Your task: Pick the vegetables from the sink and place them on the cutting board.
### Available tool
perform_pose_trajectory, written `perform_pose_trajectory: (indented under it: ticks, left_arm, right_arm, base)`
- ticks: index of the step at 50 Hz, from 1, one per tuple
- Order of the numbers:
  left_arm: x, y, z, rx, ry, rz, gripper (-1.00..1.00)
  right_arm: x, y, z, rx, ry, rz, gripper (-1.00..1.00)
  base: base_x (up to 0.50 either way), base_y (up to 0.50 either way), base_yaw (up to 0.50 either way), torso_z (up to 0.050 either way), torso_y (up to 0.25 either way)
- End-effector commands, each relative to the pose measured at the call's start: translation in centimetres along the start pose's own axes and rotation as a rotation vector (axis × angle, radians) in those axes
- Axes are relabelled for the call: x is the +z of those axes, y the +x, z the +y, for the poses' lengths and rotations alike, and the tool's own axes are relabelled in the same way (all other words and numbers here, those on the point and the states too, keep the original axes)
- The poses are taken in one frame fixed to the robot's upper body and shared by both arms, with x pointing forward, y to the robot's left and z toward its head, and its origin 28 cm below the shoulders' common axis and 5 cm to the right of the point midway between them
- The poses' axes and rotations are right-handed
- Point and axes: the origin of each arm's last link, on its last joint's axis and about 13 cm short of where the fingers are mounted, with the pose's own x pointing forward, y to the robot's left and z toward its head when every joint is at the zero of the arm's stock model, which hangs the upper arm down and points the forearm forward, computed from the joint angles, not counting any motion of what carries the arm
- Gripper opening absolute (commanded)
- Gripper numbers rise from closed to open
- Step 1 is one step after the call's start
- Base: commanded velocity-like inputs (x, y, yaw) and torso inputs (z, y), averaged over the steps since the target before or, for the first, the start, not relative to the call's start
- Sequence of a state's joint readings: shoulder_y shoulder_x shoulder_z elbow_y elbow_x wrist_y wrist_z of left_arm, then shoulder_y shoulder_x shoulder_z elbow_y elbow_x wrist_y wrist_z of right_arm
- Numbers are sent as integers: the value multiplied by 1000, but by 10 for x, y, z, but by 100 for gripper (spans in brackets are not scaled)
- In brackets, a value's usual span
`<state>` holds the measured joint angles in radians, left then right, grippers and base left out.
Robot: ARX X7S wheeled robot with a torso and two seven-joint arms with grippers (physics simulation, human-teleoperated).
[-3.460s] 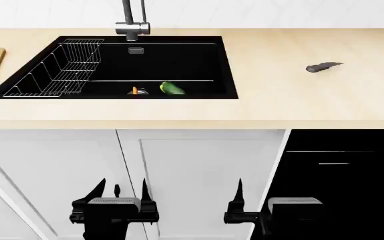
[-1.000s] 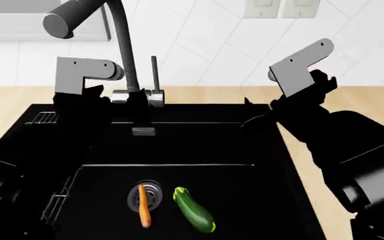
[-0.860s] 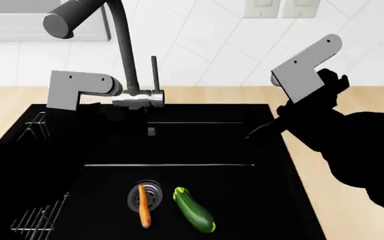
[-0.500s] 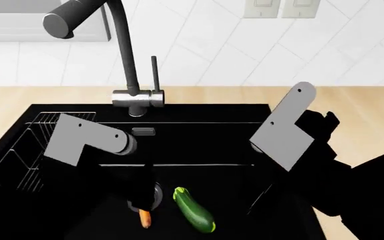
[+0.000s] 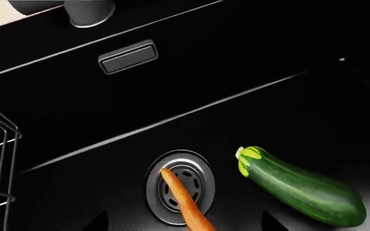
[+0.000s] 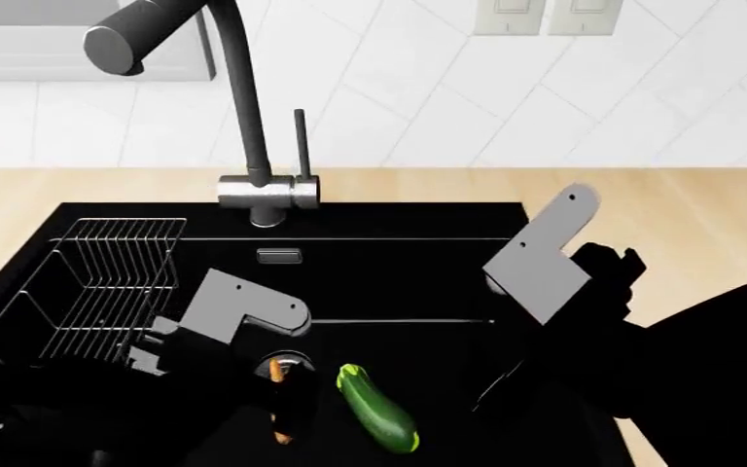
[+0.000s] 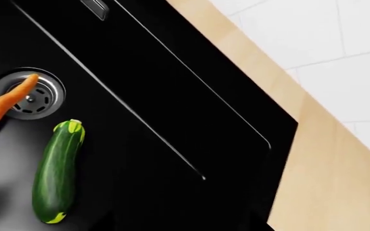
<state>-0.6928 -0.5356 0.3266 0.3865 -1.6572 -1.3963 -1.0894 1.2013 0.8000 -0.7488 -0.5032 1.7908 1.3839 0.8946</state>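
The left gripper (image 6: pixel 283 399) hangs low inside the sink (image 6: pixel 387 282), its dark fingers over the carrot (image 6: pixel 277 394) by the drain (image 5: pixel 178 192); in the left wrist view two dark finger tips show at the edge on either side of the carrot with a broad gap between them, so the jaws stand wide and hold nothing. The left arm reaches forward and down from the lower left of the head view, its grey wrist block (image 6: pixel 237 311) tilted just above the drain. The right gripper (image 6: pixel 497 389) is also down in the basin, to the right of the zucchini (image 6: pixel 376 409) and apart from it; its fingers merge with the black wall, so I cannot tell how far they are parted. Its grey wrist block (image 6: pixel 543 263) tilts up and to the right. Half a second ago the left wrist block sat higher and further left, beside the wire rack (image 6: pixel 101 282); it has since come down and in toward the carrot, while the right arm has barely shifted. Both vegetables lie where they did. The carrot's long axis runs front to back, one end on the drain. The zucchini lies just beside it on the sink floor, not touching, yellowish stem end toward the faucet (image 6: pixel 250 126), slanting to the right toward the near wall.
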Motion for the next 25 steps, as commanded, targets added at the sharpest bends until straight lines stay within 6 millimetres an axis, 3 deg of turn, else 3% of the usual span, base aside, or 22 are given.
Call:
perform_pose_trajectory:
  ticks: [1,25]
  left_arm:
    - [-26,37,-13,-42,-44,133,100]
    - [-59,80,-28,-46,8,301,100]
  right_arm:
    - [0,12,1,-5,17,6,100]
    - [-9,26,-2,10,56,18,100]
  base:
    - [0,0,0,0,0]
    - [0,0,0,0,0]
